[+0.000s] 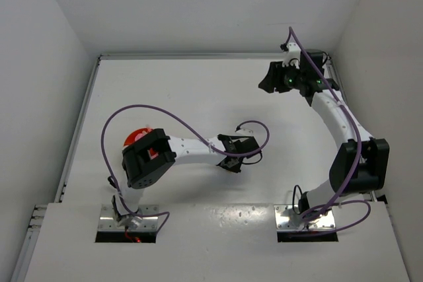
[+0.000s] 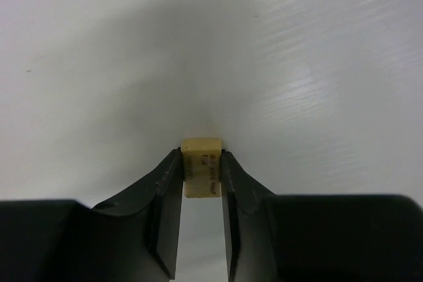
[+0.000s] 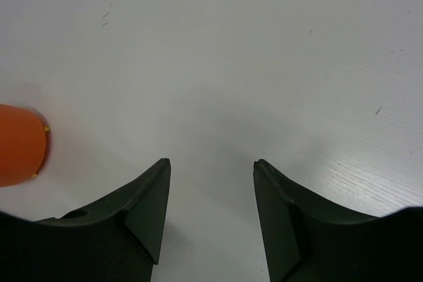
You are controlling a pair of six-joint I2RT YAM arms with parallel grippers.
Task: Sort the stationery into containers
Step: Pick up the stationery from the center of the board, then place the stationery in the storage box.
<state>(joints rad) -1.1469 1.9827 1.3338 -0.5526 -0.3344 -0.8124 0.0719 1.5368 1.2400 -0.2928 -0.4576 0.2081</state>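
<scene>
My left gripper (image 2: 201, 154) is shut on a small yellow eraser (image 2: 201, 175) with printed lettering, pinched between both fingertips close above the white table. In the top view this gripper (image 1: 232, 163) is mid-table and the eraser is hidden under it. The orange bowl (image 1: 137, 137) shows partly behind the left arm's elbow, at the left. My right gripper (image 3: 211, 166) is open and empty over bare table, at the far right in the top view (image 1: 268, 82). Pink and red things show in the bowl.
An orange rounded object (image 3: 20, 144) with small yellow specks at its edge is cut off at the left edge of the right wrist view; I cannot tell what it is. Walls bound the table (image 1: 198, 97) at the back and both sides.
</scene>
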